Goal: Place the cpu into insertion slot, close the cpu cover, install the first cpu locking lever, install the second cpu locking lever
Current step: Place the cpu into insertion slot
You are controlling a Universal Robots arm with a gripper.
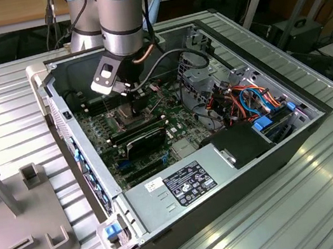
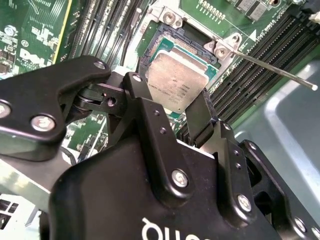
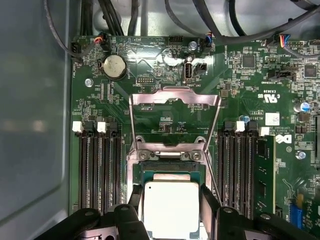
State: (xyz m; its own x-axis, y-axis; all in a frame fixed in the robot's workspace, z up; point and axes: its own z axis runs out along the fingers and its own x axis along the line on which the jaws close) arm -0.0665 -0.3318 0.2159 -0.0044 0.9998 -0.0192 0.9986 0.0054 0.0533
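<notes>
My claw (image 2: 169, 95) clamped on the cpu (image 3: 170, 207) by two opposite edges, held over the insertion slot (image 2: 172, 39), cpu cover (image 3: 172, 94) standing open beyond, memory slots (image 3: 97, 165) crowding both sides

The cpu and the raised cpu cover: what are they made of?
The cpu shows a matte silver-grey face, probably plated metal, given its dull even sheen. The cpu cover looks like thin bare steel: bright glints along its bent edges.
</notes>
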